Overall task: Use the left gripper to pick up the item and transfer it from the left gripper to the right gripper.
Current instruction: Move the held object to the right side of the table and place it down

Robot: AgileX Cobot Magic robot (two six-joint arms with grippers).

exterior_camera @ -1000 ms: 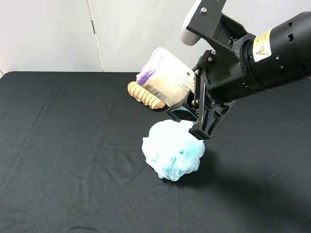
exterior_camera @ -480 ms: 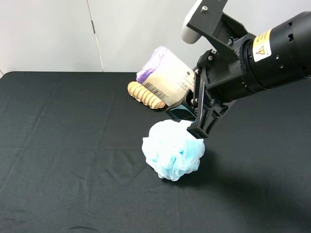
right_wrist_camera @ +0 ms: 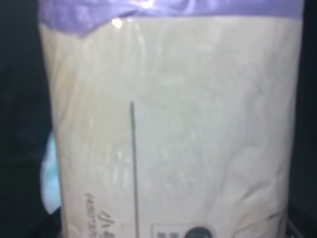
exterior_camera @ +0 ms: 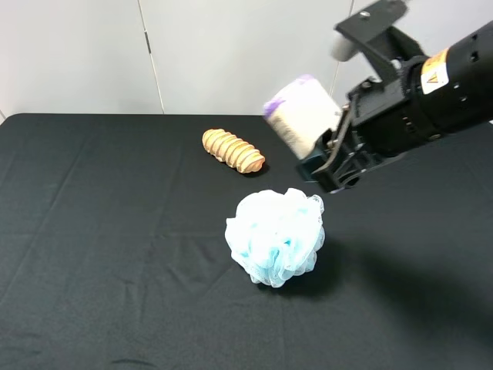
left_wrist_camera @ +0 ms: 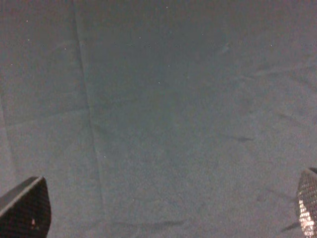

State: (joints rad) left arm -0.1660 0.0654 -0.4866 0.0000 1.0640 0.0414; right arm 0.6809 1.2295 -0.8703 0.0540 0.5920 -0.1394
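Handover looks done from where I'm standing; the item point(exterior_camera: 300, 114), that little roll with the cream label and purple ends, sits in the right gripper point(exterior_camera: 327, 154), clamped at its lower end with the purple top poking up and left. Big change from a second ago: back then the right arm hung low in the middle of the overhead frame, with the roll just above the ribbed wooden piece point(exterior_camera: 233, 151) and the fingers nearly brushing the blue mesh sponge point(exterior_camera: 276, 237); now the whole arm has swung up toward the upper right of the frame and the roll is blurred, so I'd say it's mid-move; the wooden piece and sponge haven't budged on the black cloth point(exterior_camera: 115, 231). Close-up from the right wrist is basically all label point(right_wrist_camera: 168, 124), with a purple band along the top and a sliver of pale blue at the left edge, probably the sponge; the jaws themselves are hidden there, but the roll is up in the air, so they're gripping it. The left gripper point(left_wrist_camera: 166, 206) doesn't show in the overhead view at all; its own camera sees just bare cloth, with the two fingertips point(left_wrist_camera: 25, 208) out at the bottom corners, so it's spread wide and carrying nothing. My read: the pick and transfer are behind us, and what's left is only parking the roll.
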